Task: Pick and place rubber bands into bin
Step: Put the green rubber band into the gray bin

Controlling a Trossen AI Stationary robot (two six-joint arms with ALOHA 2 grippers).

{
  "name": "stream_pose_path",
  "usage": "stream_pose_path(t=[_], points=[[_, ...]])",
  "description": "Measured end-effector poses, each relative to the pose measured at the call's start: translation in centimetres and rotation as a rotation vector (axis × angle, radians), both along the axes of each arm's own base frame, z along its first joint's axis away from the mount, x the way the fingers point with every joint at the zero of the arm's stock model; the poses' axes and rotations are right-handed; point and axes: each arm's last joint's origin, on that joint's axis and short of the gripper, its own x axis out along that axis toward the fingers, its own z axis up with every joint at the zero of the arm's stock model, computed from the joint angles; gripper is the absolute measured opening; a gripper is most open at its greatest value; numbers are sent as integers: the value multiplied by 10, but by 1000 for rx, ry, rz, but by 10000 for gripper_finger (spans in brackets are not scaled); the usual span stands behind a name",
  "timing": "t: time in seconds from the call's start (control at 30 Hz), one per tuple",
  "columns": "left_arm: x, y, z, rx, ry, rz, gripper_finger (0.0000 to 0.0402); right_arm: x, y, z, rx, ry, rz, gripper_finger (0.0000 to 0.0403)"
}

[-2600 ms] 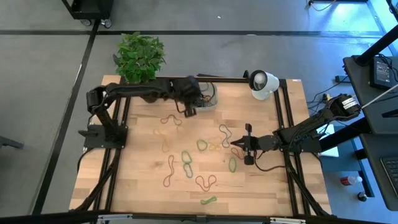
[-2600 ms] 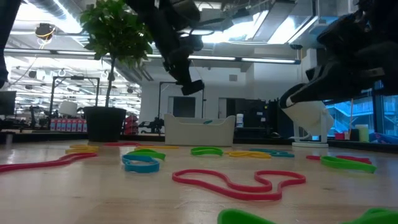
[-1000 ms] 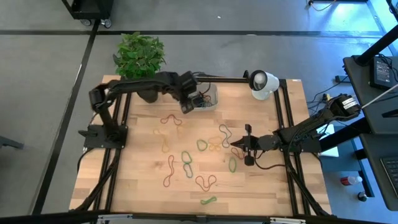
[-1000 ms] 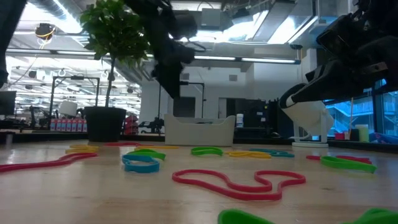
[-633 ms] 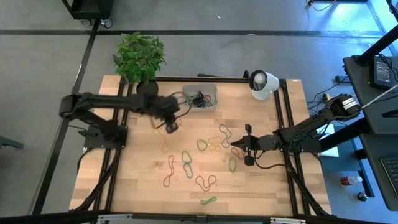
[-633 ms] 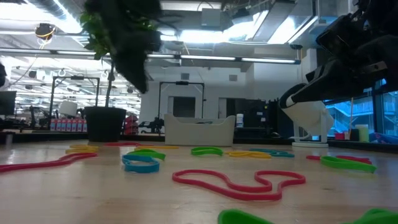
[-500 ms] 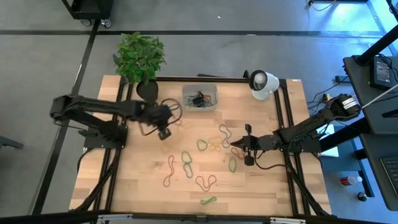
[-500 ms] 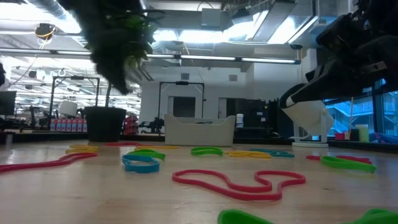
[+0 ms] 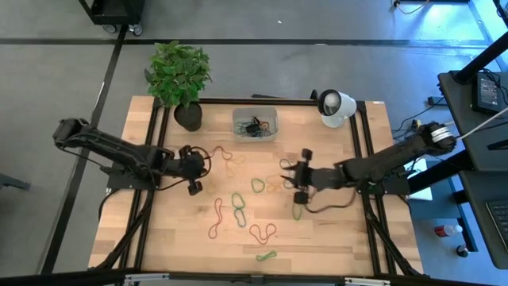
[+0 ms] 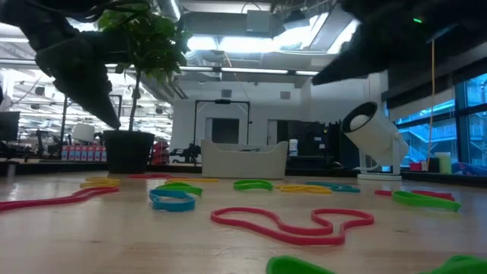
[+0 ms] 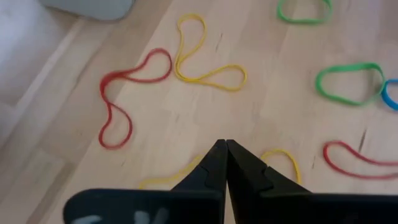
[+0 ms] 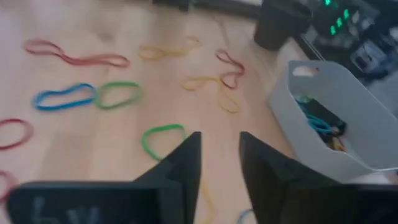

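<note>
Several rubber bands in red, green, yellow and blue lie loose on the wooden table, among them a green one (image 9: 238, 203) and a red one (image 9: 216, 219). The bin (image 9: 237, 127) stands at the far middle with a few bands inside; the right wrist view also shows it (image 12: 348, 146). My left gripper (image 9: 198, 167) hangs shut near the table's left side, over a yellow band (image 11: 283, 163) and short of a red band (image 11: 127, 93); nothing is between its fingers (image 11: 224, 146). My right gripper (image 9: 290, 176) stands open and empty (image 12: 219, 152) right of centre, above yellow and green bands.
A black plant pot (image 9: 188, 117) with a leafy plant stands at the far left corner. A white round-headed lamp (image 9: 335, 106) stands at the far right. Black frame rails (image 9: 367, 151) run along the table's sides. Bare wood lies along the near edge.
My left gripper has swung away from above the bin toward the table's left and near side, sinking as it went. My right gripper has risen and gone a little toward the table's left. The bands on the table lie as before.
</note>
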Motion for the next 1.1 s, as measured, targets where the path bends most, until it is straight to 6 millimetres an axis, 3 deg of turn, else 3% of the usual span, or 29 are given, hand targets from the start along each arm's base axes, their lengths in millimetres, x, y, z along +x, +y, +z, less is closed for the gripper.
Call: stream_pose_path(t=[0.1, 0.23, 0.5, 0.73, 0.97, 1.1], points=[[0, -1, -2, 17, -18, 2, 1, 29, -4, 13, 35, 101, 7, 158], [0, -3, -7, -11, -28, -22, 2, 72, -11, 14, 123, 247, 71, 182], [-2, -4, -16, -55, -38, -42, 2, 144, -32, -8, 199, 531, 52, 153], [-2, -11, -15, -65, -52, -85, 1, 170, -48, -39, 257, 689, 37, 138], [-3, -17, -14, -35, -69, -87, 1, 173, -51, -68, 312, 771, 47, 137], [-4, -19, -14, -27, -75, -88, 3, 174, -51, -75, 294, 788, 69, 114]])
